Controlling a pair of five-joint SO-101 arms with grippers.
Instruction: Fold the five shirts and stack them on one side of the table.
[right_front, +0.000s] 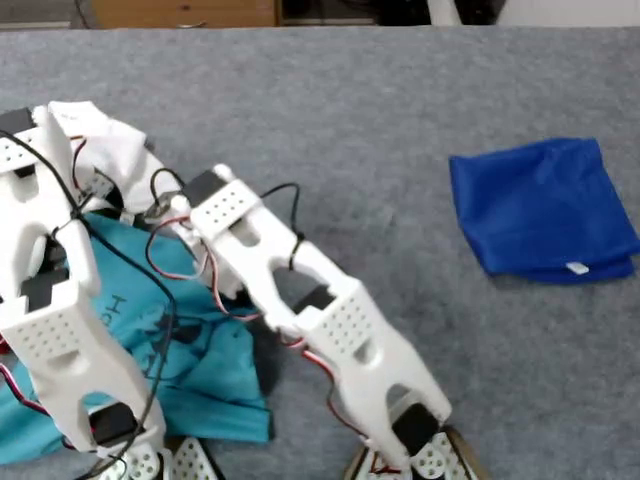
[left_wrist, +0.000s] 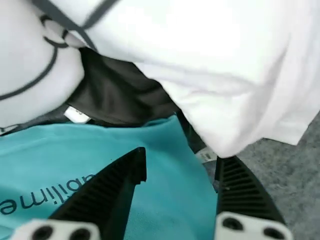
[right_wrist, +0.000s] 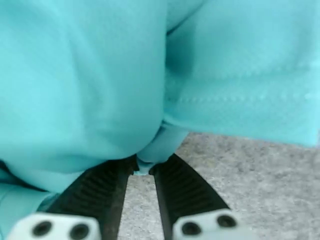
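Two ribbed jaws on the right arm are pressed together on a small pinch of the teal shirt (right_wrist: 100, 75), at its edge just above the grey counter (right_front: 380, 120). The left arm's jaws stand apart with nothing between them, hovering over the same teal shirt close to where a white shirt (left_wrist: 210, 60) overlaps a black shirt (left_wrist: 120, 95). These three garments lie loose in a heap on the left of the counter, the teal one spread nearest the arm bases, the white one bunched at the far end and the black one showing between them. Well apart on the right lies a blue shirt (right_front: 545, 205), folded into a rough square. By my judgement one shirt is done and the stack barely begun; teal, white and black are all unfolded, and I cannot pick out a fifth.
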